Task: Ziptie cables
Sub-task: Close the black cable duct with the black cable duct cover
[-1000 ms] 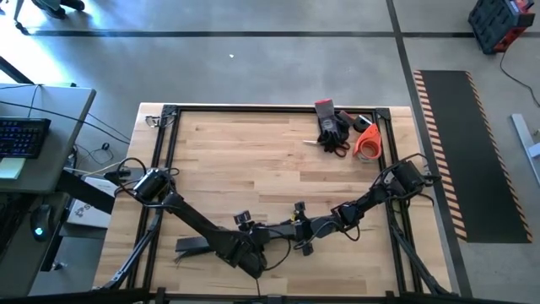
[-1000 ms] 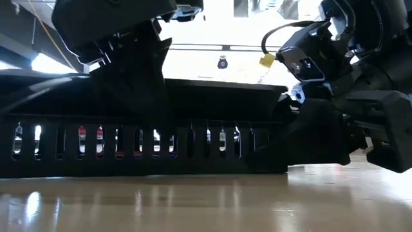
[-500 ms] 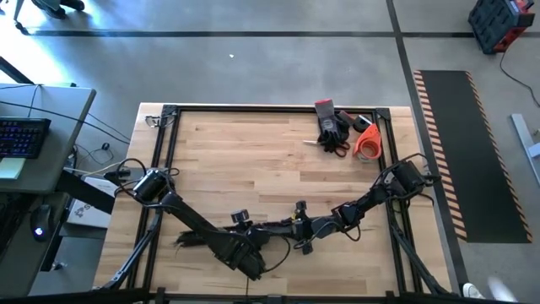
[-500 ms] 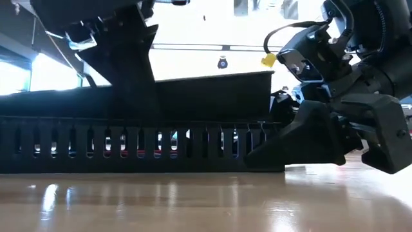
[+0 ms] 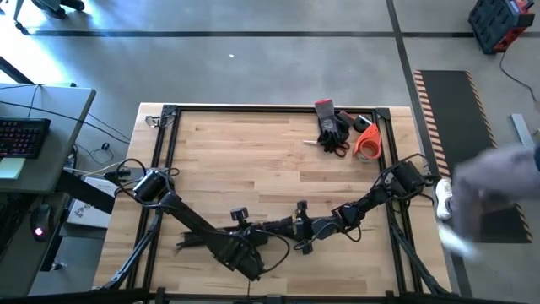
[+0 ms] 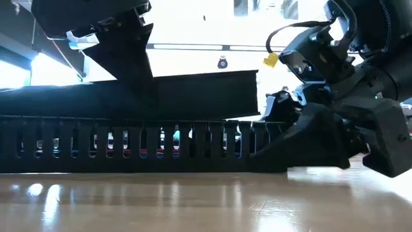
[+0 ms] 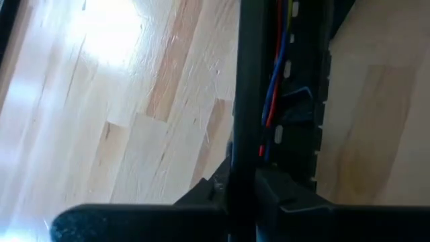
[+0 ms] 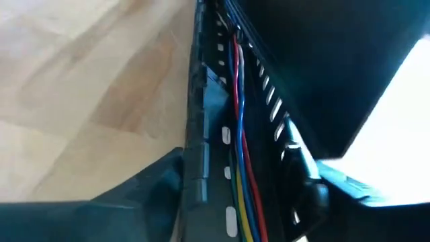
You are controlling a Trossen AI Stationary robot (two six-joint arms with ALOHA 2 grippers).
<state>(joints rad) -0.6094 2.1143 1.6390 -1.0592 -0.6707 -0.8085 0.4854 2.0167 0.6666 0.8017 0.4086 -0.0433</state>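
Observation:
A long black slotted duct lies on its underside along the table's near side. Thin red, blue and yellow cables run lengthwise inside it and also show in the right wrist view. A flat black lid strip hangs tilted just above the duct. My left gripper is shut on it from above. My right gripper is at the duct's right end, one finger on each side of the duct. My left gripper pinches the lid strip's long edge between its two fingers, which point down and lie across the strip. The strip stands on edge, lifted off the duct and slanting a little, its right end free. My right gripper spans the duct's right end across its width. One finger lies against the outside of one slotted wall, the other by the opposite wall. It comes in low from the table's right. The duct stays on the table.
A glove, red-handled scissors and an orange tape roll lie at the far right corner. A black frame rims the table. A blurred person stands beside the table's right edge. A desk with a keyboard is at the left.
The lid strip has slid toward the table's left along the duct, and its right end now sits a little higher. My left gripper has risen a little. A blurred person has come in at the table's right.

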